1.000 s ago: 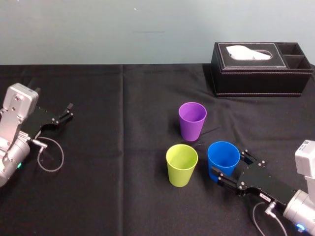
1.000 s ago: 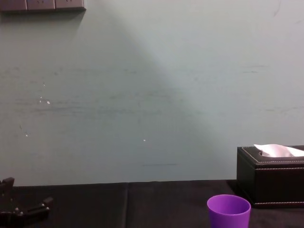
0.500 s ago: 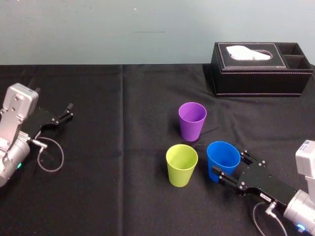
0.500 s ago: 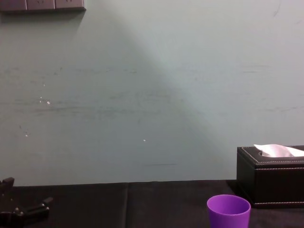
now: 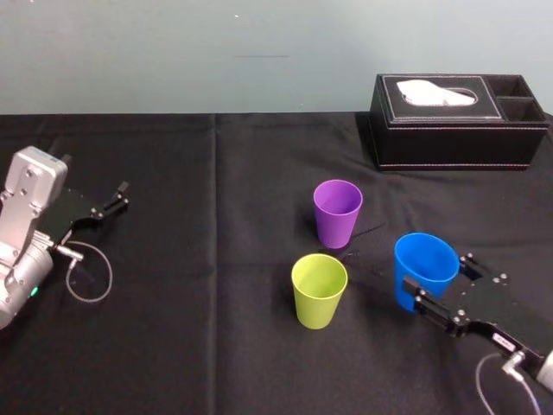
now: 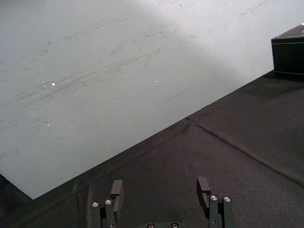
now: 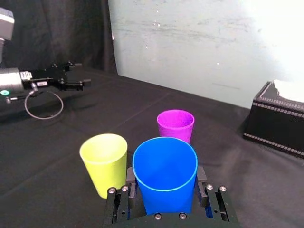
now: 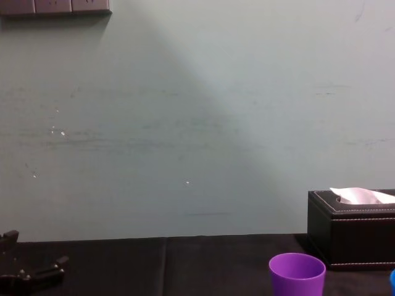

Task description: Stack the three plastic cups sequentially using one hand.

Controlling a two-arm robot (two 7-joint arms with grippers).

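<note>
The right gripper (image 5: 441,277) clamps the smooth, tapered blue cup (image 5: 426,264) between its blocky jaws.
The cup's base is partly hidden; the left gripper (image 5: 117,198) rests open, far left.

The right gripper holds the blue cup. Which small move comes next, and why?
Probably carry the blue cup leftward, over the yellow-green cup. The right gripper is shut on the blue cup, and the target stands upright and open, closer to the robot than the purple cup. The left gripper rests open, far left.
</note>
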